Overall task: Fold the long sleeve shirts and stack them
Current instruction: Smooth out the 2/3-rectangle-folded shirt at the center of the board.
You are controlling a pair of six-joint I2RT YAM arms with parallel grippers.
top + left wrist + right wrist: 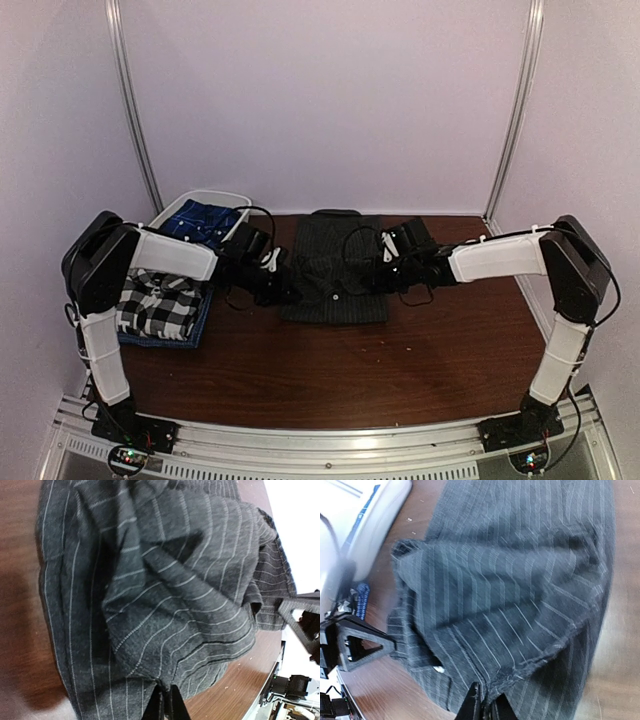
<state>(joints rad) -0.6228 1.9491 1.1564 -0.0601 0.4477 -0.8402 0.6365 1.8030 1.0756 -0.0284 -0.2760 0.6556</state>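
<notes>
The charcoal pinstriped shirt point(335, 270) lies partly folded in the middle of the brown table. My left gripper point(285, 285) is shut on its left edge; in the left wrist view point(167, 700) the cloth point(165, 580) is pinched between the closed fingers. My right gripper point(388, 262) is shut on its right edge, seen in the right wrist view point(487, 705) holding a hem fold of the cloth point(520, 580). The black-and-white checked shirt point(160, 300) lies folded at the left on the plain dark blue shirt point(200, 325).
A white bin point(205, 215) holding blue cloth stands at the back left, also visible in the right wrist view point(360, 525). The left gripper's frame point(355, 645) shows across the shirt. White walls enclose the table point(350, 370); a metal rail runs along the front.
</notes>
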